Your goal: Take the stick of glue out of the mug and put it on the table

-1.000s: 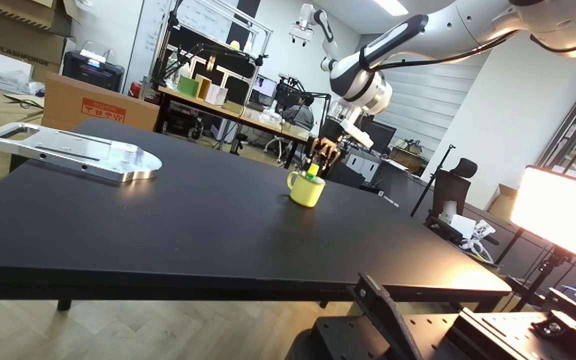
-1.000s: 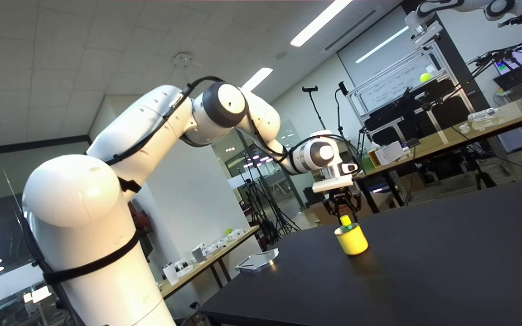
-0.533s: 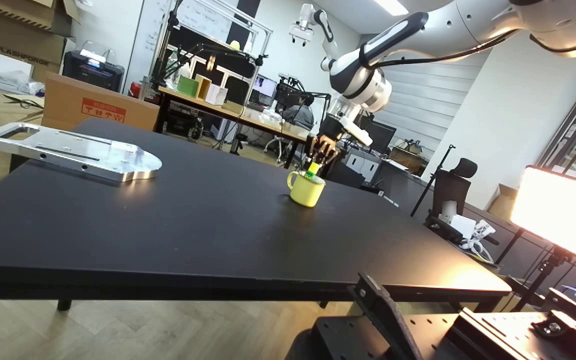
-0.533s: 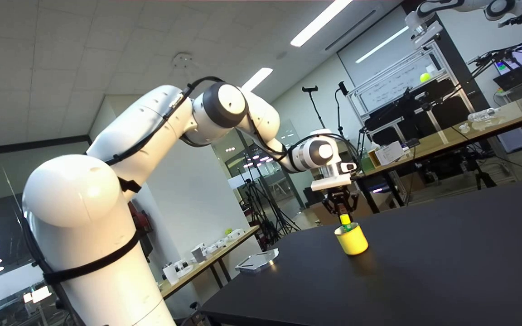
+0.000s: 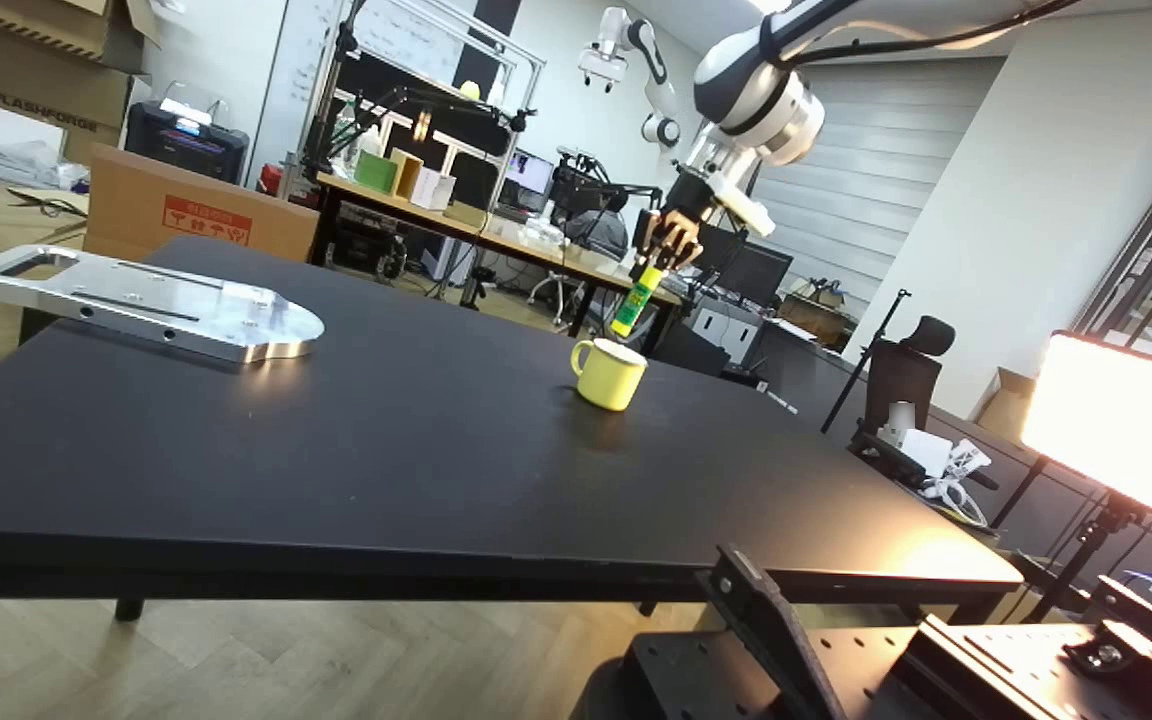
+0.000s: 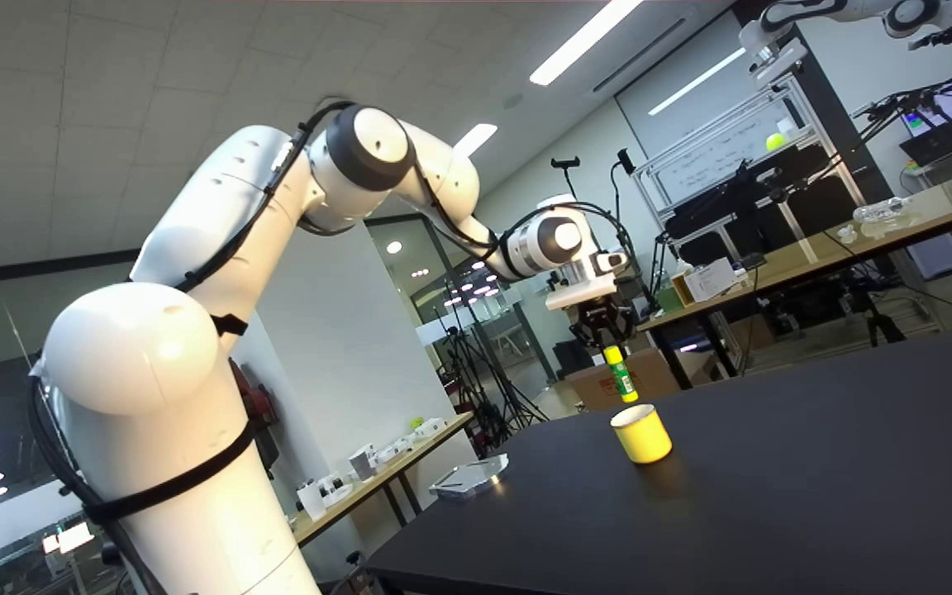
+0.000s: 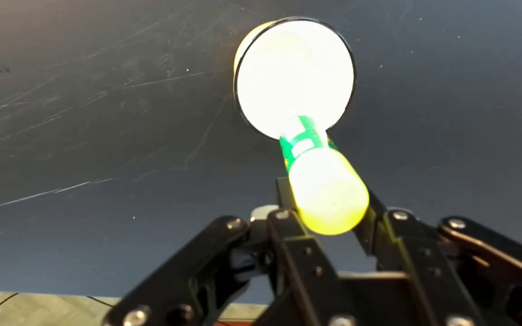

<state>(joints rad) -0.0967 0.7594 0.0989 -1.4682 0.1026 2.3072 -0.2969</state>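
The stick of glue is a slim yellow cylinder with a green label; it shows in both exterior views (image 5: 636, 298) (image 6: 621, 378) and in the wrist view (image 7: 305, 144). My gripper (image 5: 658, 258) (image 6: 606, 340) (image 7: 328, 199) is shut on its upper yellow end. The stick hangs a little tilted, its lower end just above the mug's rim and apart from it. The yellow mug (image 5: 609, 378) (image 6: 644, 436) (image 7: 295, 74) stands upright on the black table (image 5: 386, 450) (image 6: 773, 512) (image 7: 107, 145). Its handle shows in an exterior view. The mug's inside looks overexposed in the wrist view.
A silver metal plate with a handle hole (image 5: 151, 300) (image 6: 469, 478) lies at one end of the table. A bright light panel (image 5: 1126, 430) stands beside the table. A cardboard box (image 5: 196, 205) and workbenches are further back.
My gripper has risen, lifting the stick of glue up out of the mug. The mug has shifted very slightly and still stands upright.
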